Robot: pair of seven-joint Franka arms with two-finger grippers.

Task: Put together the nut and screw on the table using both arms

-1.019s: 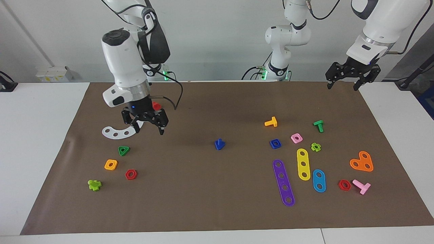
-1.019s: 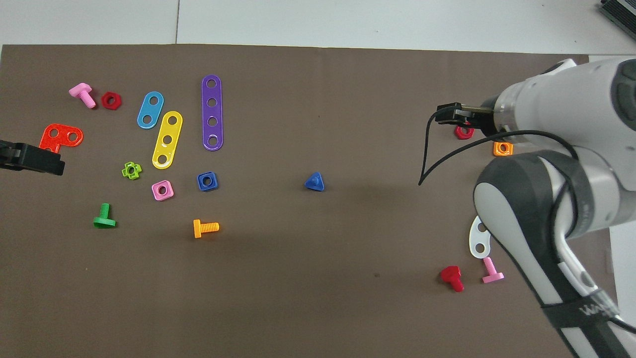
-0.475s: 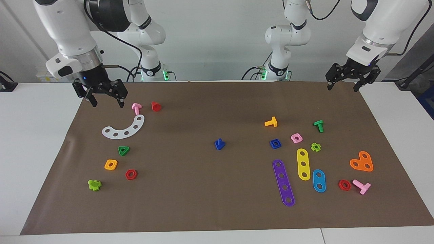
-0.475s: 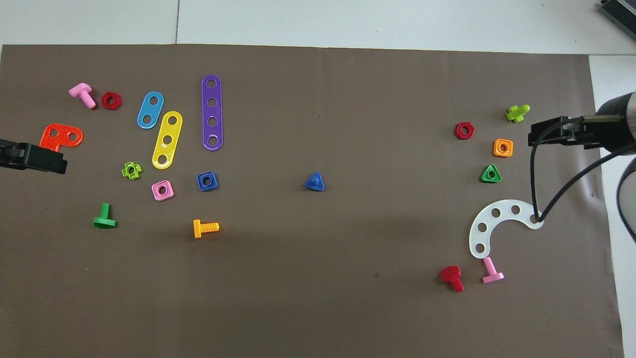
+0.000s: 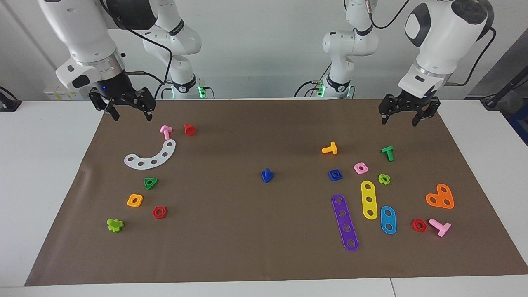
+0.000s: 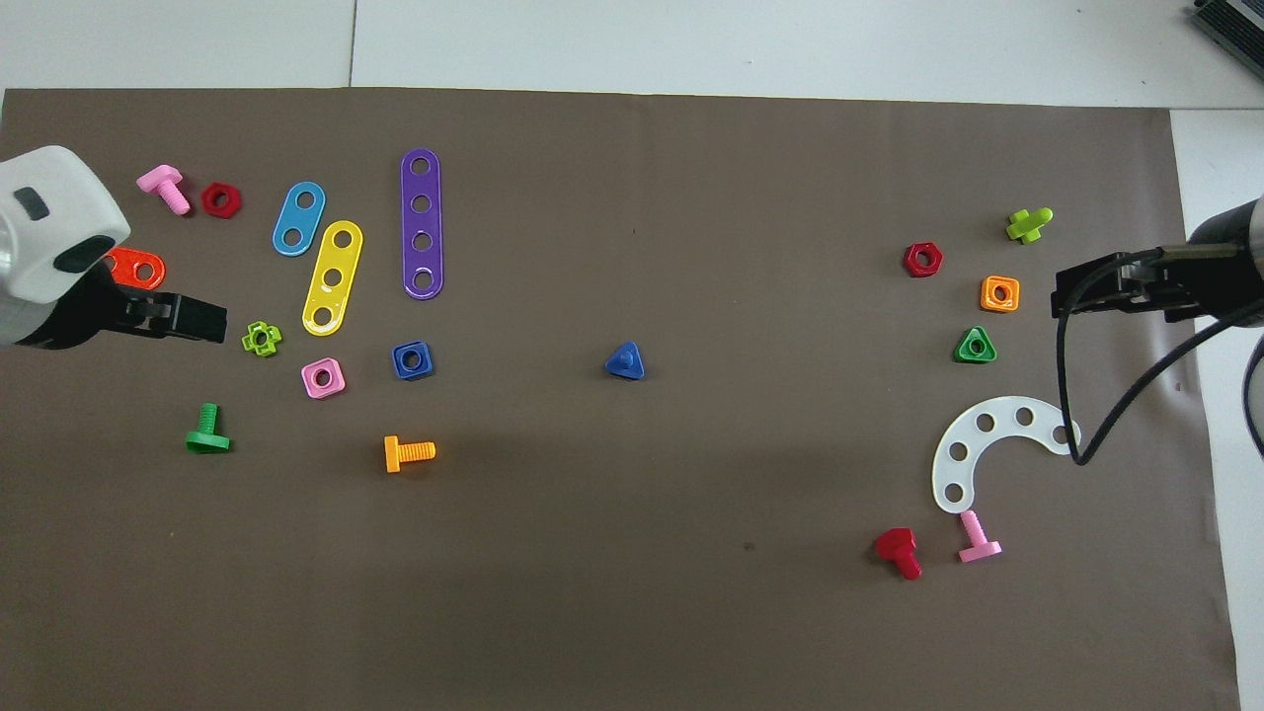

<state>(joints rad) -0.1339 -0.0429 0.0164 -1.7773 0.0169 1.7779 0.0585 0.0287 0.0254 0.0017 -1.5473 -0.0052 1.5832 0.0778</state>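
Starting the approach: nothing grasped yet

Lying mid-mat, screw (image 5: pixel 267 175), head down; nut (image 5: pixel 335 175) toward left arm's end. Hovering open-jawed and empty over mat's left and right sides: left gripper (image 5: pixel 403 116), right gripper (image 5: pixel 130 114). Next: descending onto each piece.

the left gripper (image 6: pixel 193 321) hangs just beside the lime cross nut (image 6: pixel 262 338), with the orange plate (image 6: pixel 135 268) partly under its wrist. the blue nut (image 6: pixel 412 359) lies well apart from it, past the pink nut (image 6: pixel 323 377); the blue screw (image 6: pixel 624 361) sits between both claws. the right gripper (image 6: pixel 1071 288) is near the orange nut (image 6: pixel 999 293) and green triangle nut (image 6: pixel 975 346).
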